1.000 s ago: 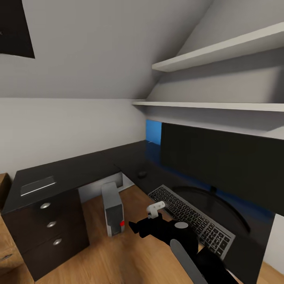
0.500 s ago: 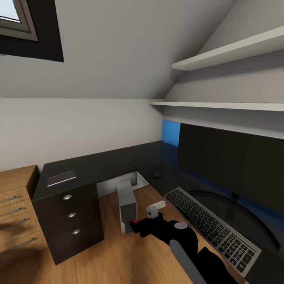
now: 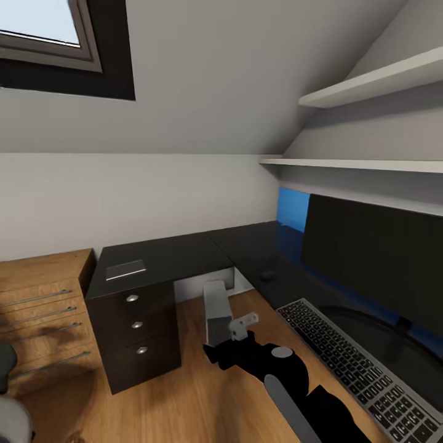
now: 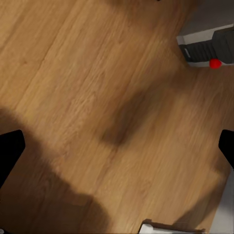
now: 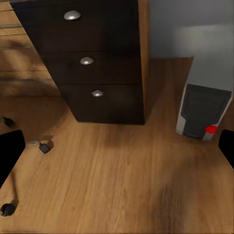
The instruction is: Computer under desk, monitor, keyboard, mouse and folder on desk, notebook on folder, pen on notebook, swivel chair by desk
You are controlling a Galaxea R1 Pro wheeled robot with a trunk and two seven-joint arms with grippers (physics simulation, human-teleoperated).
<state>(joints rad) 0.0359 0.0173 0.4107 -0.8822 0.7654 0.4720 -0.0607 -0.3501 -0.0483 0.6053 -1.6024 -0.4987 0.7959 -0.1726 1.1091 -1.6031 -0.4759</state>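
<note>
Black bench point(image 3: 184, 252) carries monitor point(image 3: 375, 258), keyboard point(image 3: 360, 357), mouse point(image 3: 266, 275) | computer point(image 3: 216, 307) on floor beneath | both jaws apart, empty | risk: your arm point(image 3: 271, 369) clips keyboard or computer while turning.

The dark desk point(image 3: 184, 252) carries monitor point(image 3: 375, 258), keyboard point(image 3: 363, 363), mouse point(image 3: 266, 275).

The floor point(image 3: 184, 394) is warm, matt wood grain, as is the side cabinet point(image 3: 43, 307) with thin metal handles; the desk point(image 3: 178, 258) is glossy near-black, its drawers point(image 5: 92, 58) carry shiny metal knobs, and the computer point(image 5: 202, 109) looks like grey matt plastic
</note>
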